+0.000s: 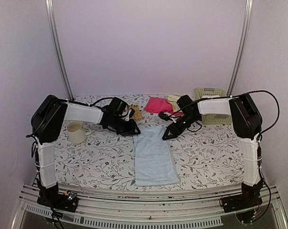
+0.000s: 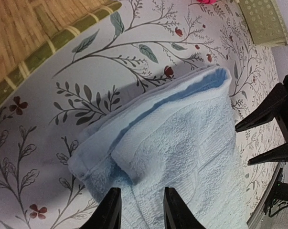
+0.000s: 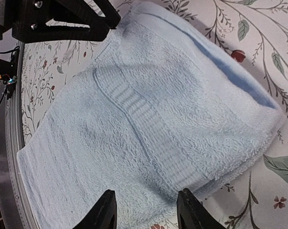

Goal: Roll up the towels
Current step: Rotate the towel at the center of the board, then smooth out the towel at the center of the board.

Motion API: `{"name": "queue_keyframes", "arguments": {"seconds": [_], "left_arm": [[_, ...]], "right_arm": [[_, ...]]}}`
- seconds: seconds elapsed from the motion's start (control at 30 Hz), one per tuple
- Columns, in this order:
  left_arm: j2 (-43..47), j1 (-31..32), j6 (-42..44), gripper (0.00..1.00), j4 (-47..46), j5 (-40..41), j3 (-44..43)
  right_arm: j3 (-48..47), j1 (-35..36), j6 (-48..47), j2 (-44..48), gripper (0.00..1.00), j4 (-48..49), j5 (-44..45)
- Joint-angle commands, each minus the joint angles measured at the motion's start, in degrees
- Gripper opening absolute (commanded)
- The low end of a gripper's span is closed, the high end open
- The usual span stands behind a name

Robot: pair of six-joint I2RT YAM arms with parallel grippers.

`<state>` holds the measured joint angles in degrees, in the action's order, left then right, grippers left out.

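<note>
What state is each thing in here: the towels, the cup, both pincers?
blue towel: spread lengthwise on the table, far end folded over itself, not rolled.
pink towel: bunched at the far edge, not rolled.
yellow towel: beside the pink one, too small to judge.
cup: upright.
left pincer: open, over the blue towel's far end.
right pincer: open, over the same end.
</note>
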<state>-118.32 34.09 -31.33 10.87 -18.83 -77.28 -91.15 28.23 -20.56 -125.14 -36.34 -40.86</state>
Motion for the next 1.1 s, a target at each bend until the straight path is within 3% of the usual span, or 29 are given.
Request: {"name": "queue_keyframes", "arguments": {"seconds": [0.0,0.33,0.63,1.07], "left_arm": [[-2.2,-0.3,-1.1,0.32,-2.9,-3.5,-2.1],[-5.6,-0.4,-1.7,0.32,-2.8,-3.7,-4.5],[-4.3,-0.3,-0.4,0.00,-1.3,-0.8,-6.6],[-2.8,-0.9,-0.9,0.00,6.3,5.2,-7.5]], "right_arm": [[-1.2,0.6,-0.5,-1.9,0.45,-0.8,0.3],[-1.5,0.9,-0.8,-3.4,0.45,-1.2,0.3],[-1.7,1.1,-0.9,-4.3,0.45,-1.4,1.3],[-2.4,1.3,-0.7,-6.0,0.45,-1.9,3.2]]}}
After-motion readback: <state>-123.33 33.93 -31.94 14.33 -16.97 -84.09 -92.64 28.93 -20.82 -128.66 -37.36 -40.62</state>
